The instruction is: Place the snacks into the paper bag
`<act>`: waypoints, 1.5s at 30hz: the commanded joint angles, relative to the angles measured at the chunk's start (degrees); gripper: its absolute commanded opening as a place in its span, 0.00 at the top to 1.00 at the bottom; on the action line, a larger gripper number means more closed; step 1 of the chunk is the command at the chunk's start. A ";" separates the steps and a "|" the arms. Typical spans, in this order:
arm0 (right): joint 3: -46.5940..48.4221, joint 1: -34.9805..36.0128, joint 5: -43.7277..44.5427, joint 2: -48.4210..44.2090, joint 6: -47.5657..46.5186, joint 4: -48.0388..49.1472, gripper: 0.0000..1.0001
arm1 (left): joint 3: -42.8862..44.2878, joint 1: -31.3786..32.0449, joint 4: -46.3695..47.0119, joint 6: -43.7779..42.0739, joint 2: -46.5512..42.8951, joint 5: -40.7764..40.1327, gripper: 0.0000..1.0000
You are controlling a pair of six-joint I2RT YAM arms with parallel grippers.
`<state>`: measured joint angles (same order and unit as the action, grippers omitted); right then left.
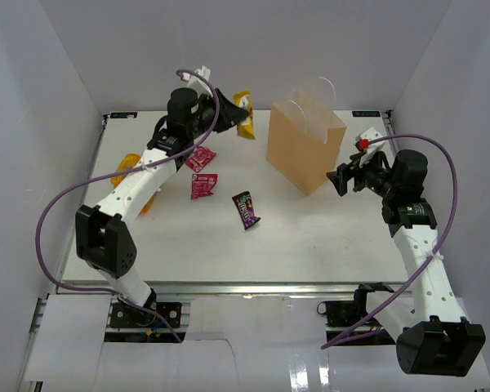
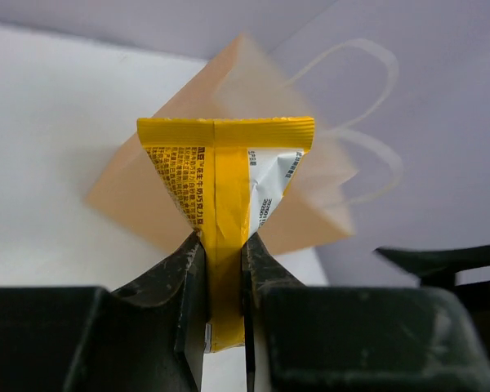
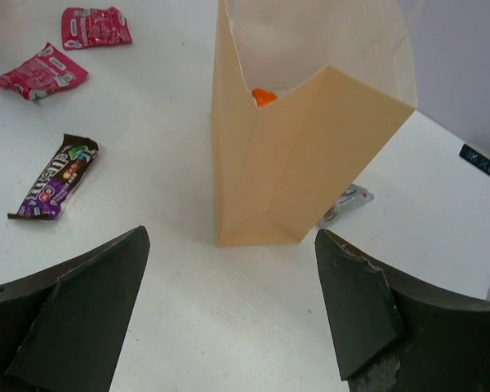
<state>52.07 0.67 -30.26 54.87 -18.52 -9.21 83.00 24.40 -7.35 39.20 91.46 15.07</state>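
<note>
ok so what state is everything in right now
left gripper, shut on the yellow packet, held in the air
right gripper, open, empty
paper bag, upright, mouth open, something orange inside
pink packets, both lying flat on the table
purple bar, lying flat on the table
orange bag, on the table, partly under the left arm

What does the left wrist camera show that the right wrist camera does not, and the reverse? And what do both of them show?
Only the left wrist view: the left gripper shut on a yellow packet, which stands upright between its fingers.
Only the right wrist view: two pink packets, a purple M&M's bar, something orange inside the paper bag, and a small silvery packet partly hidden behind it.
Both: the open right gripper, and the tan paper bag, standing upright; it is blurred in the left wrist view and sharp in the right.
</note>
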 commanded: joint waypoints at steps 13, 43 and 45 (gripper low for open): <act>-9.97 -5.32 -4.72 -5.65 1.56 -0.63 0.12 | 54.42 3.72 16.41 25.65 37.00 7.27 0.92; -0.23 -11.13 0.81 7.52 20.00 -2.91 0.21 | 51.20 7.06 10.44 18.38 36.08 1.73 0.24; 2.40 -11.13 2.56 10.67 21.15 -4.22 0.24 | 51.21 6.97 8.59 14.95 35.11 0.84 0.20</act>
<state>49.87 -10.17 -30.06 62.59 -1.93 -11.57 131.48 31.24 3.75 59.83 132.77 17.91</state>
